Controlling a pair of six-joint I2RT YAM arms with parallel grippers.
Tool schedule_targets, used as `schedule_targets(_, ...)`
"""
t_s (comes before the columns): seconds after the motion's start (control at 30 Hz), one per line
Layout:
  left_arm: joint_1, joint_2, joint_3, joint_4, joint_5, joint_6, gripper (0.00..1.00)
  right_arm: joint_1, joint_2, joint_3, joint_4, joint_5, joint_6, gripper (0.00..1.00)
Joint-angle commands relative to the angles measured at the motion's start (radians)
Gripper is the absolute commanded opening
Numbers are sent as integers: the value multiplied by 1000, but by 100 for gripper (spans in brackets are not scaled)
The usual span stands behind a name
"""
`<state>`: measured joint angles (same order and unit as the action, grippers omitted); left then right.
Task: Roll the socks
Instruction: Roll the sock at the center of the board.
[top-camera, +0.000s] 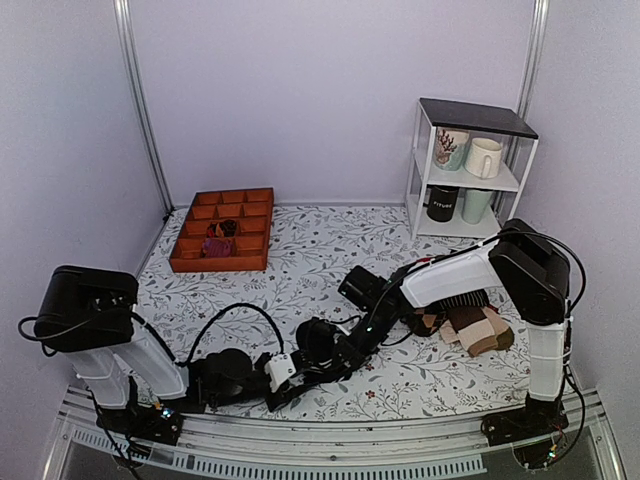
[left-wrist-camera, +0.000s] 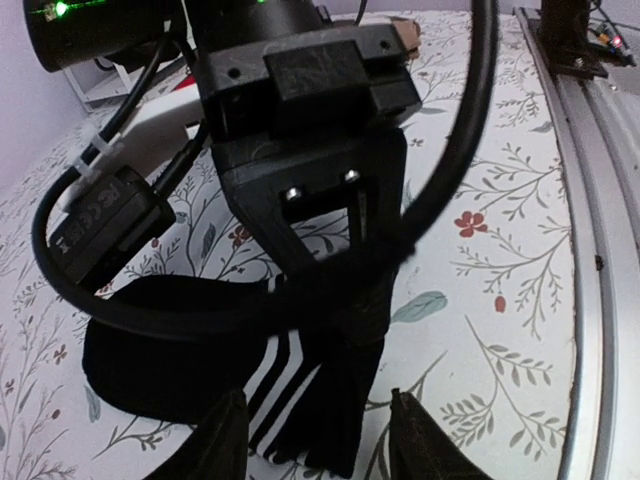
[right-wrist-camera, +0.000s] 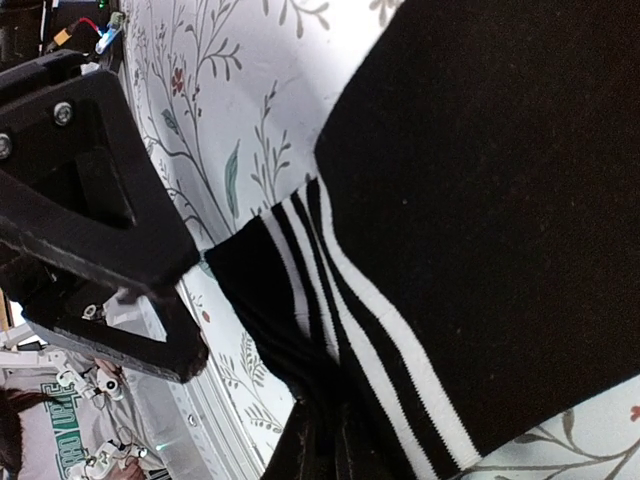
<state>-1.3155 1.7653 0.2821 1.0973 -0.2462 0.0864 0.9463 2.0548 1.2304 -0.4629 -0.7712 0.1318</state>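
The socks (top-camera: 318, 338) are black with three thin white stripes and lie on the floral tablecloth at front centre. In the left wrist view the striped end (left-wrist-camera: 300, 385) lies between the spread fingers of my left gripper (left-wrist-camera: 320, 445), which is open and touches nothing. My right gripper (left-wrist-camera: 350, 285) comes in from above and is shut on the fabric by the stripes. In the right wrist view the sock (right-wrist-camera: 500, 200) fills much of the right half of the frame and my right gripper (right-wrist-camera: 335, 445) pinches its striped end. In the top view the left gripper (top-camera: 298, 376) and right gripper (top-camera: 335, 355) meet at the socks.
An orange compartment tray (top-camera: 222, 230) stands at the back left. A white shelf with mugs (top-camera: 465, 170) stands at the back right. A pile of brown and beige fabric (top-camera: 475, 328) lies under the right arm. A metal rail (top-camera: 350, 440) runs along the near edge.
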Motion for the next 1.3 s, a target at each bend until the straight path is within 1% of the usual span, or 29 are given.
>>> schedule_targets(0.0, 25, 47, 28, 52, 97, 10, 47, -1, 47, -38, -23, 25, 19, 7)
schedule_targets(0.2, 28, 119, 49, 73, 120, -8, 49, 0, 52, -34, -25, 12, 25, 7)
schedule_targets(0.3, 29, 129, 47, 62, 128, -22, 46, -1, 53, -32, -31, 12, 22, 7)
schedule_targets(0.5, 32, 146, 64, 7, 128, -38, 30, -3, 59, -31, -31, 6, 21, 7)
schedule_targets(0.57, 34, 149, 72, -15, 134, -53, 17, -5, 61, -31, -31, 4, 21, 7)
schedule_targets(0.63, 38, 148, 71, -23, 141, -77, 1, -7, 62, -31, -31, -4, 22, 7)
schedule_targets(0.73, 47, 149, 75, -55, 167, -100, 0, -11, 63, -27, -27, -15, 22, 8)
schedule_targets(0.83, 74, 150, 89, -120, 206, -156, 0, -18, 62, -21, -14, -23, 22, 8)
schedule_targets(0.9, 99, 144, 92, -166, 244, -209, 0, -21, 42, -20, 15, -13, 14, 12)
schedule_targets(0.93, 109, 140, 89, -179, 258, -232, 0, -22, 24, -22, 41, -7, 8, 16)
schedule_targets(1.0, 126, 131, 76, -192, 265, -289, 0, -27, -27, -40, 140, -5, -12, 20)
schedule_targets(1.07, 144, 125, 67, -206, 299, -344, 0, -30, -101, -87, 270, -15, -27, 26)
schedule_targets(1.17, 161, 135, 63, -236, 346, -427, 0, -30, -246, -238, 559, -2, -60, 39)
schedule_targets(1.23, 164, 150, 58, -244, 367, -466, 0, -26, -340, -363, 756, 23, -105, 46)
schedule_targets(1.27, 166, 161, 55, -242, 380, -481, 0, -21, -381, -417, 828, 41, -150, 48)
